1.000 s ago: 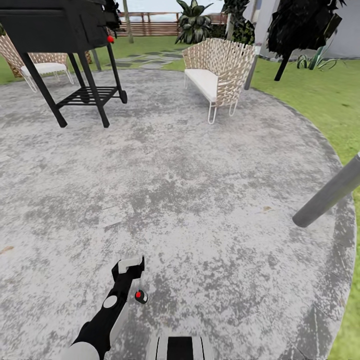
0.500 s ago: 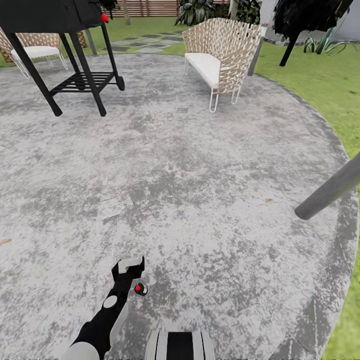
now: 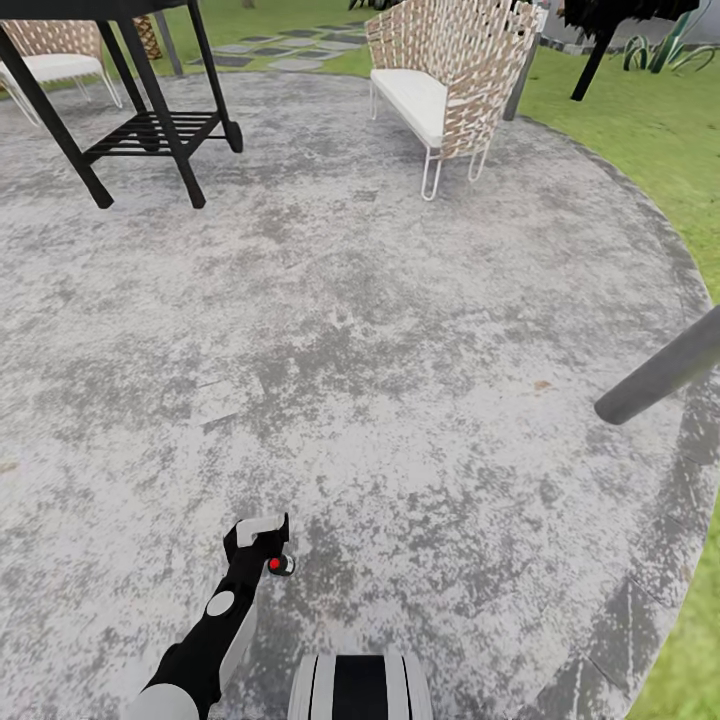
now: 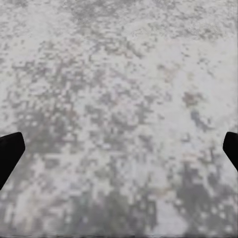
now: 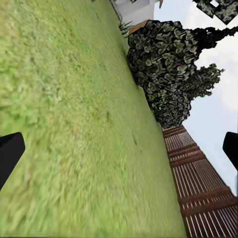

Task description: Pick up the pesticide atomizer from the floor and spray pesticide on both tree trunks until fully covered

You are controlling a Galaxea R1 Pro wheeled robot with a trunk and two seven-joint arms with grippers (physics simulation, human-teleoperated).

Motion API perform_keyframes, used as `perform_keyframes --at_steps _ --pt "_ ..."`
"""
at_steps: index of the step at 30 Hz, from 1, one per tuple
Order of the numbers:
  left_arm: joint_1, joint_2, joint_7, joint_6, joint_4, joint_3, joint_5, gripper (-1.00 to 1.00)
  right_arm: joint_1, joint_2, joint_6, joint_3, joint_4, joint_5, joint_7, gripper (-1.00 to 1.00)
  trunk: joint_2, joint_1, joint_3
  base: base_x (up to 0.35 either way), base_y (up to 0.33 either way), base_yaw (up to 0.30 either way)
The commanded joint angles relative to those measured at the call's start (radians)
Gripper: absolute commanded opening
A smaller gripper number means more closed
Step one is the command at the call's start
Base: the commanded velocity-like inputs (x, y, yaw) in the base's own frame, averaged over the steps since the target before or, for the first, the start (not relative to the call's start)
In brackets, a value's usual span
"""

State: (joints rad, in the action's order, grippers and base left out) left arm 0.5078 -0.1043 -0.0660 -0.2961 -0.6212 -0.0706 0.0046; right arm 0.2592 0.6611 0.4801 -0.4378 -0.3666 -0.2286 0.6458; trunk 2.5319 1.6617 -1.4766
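A: Item, pesticide atomizer [image 3: 281, 565]: where did it lie?

B: On the grey patio floor [image 3: 400, 350], touching or just beside the left gripper [image 3: 262, 531], red dot up; which of the two could not be told from the head view.

A: Condition of the grippers?

B: Left gripper: fingertips [image 4: 9, 151] stood wide apart over bare paving, nothing between them. Right gripper [image 5: 119, 153]: likewise spread, aimed across lawn [image 5: 64, 124] toward a fence [image 5: 198, 193].

A: Handling?

B: Judged small, light, rigid, likely smooth-sided. Best taken around the dark body below the spray head, leaving the nozzle clear.
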Motion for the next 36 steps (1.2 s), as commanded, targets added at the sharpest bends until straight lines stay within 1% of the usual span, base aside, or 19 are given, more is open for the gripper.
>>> perform_keyframes --at_steps 1,12,22,28,36 --pt "0.000 0.000 0.000 0.000 0.000 0.000 0.000 1.00 0.000 0.000 0.000 0.000 0.000 0.000 0.000 1.00 0.000 0.000 -0.004 0.000 0.000 0.000" --pt "0.000 0.000 0.000 -0.003 -0.001 -0.006 0.001 1.00 0.000 0.000 0.000 0.001 0.000 0.000 0.000 1.00 0.000 0.000 -0.004 -0.002 0.000 0.000" --pt "0.000 0.000 0.000 -0.010 -0.002 -0.007 0.001 1.00 0.000 0.000 0.000 0.001 0.000 0.000 0.000 1.00 0.000 0.000 -0.004 -0.145 0.000 0.000" --pt "0.001 0.000 0.000 -0.028 -0.002 -0.008 0.001 1.00 0.000 0.000 0.000 0.002 0.000 0.000 0.000 1.00 0.000 0.000 -0.004 -0.024 0.000 0.000" --pt "0.000 0.000 0.000 -0.030 0.000 -0.006 0.001 1.00 0.000 -0.001 0.000 0.003 0.020 -0.001 0.000 1.00 0.000 0.000 -0.004 -0.002 0.000 0.000"
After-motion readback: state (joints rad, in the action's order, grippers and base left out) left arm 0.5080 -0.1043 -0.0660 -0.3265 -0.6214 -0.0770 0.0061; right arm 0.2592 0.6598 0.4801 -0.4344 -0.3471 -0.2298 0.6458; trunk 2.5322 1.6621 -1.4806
